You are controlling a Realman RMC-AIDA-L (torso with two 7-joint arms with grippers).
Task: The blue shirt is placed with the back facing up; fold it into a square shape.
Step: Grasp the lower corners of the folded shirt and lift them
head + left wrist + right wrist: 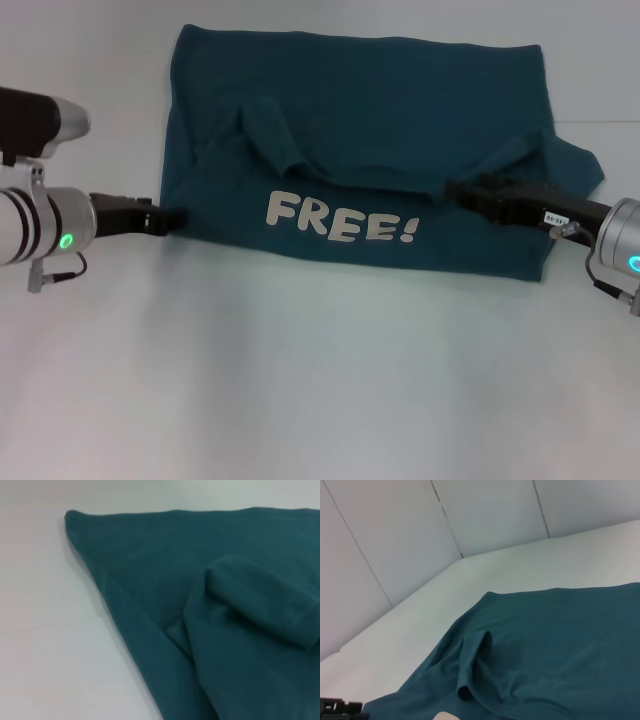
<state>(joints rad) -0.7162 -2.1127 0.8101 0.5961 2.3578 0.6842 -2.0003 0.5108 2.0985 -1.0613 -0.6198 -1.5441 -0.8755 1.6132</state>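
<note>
The blue shirt (360,120) lies spread on the white table, partly folded. A flap lies over its near half, showing pale "FREE!" lettering (340,222). A bunched sleeve (272,130) sits at the upper left of the flap. My left gripper (172,217) is low at the shirt's left edge, touching the flap's corner. My right gripper (452,190) reaches in from the right and hovers over the flap's upper edge, where the cloth puckers toward it. The left wrist view shows the shirt's corner (75,517) and a rolled sleeve (260,605). The right wrist view looks across the shirt (560,645).
White table (300,380) stretches in front of the shirt and to both sides. Panelled white walls (395,540) stand behind the table's far edge. The other arm's dark gripper tip (340,709) shows at the right wrist view's corner.
</note>
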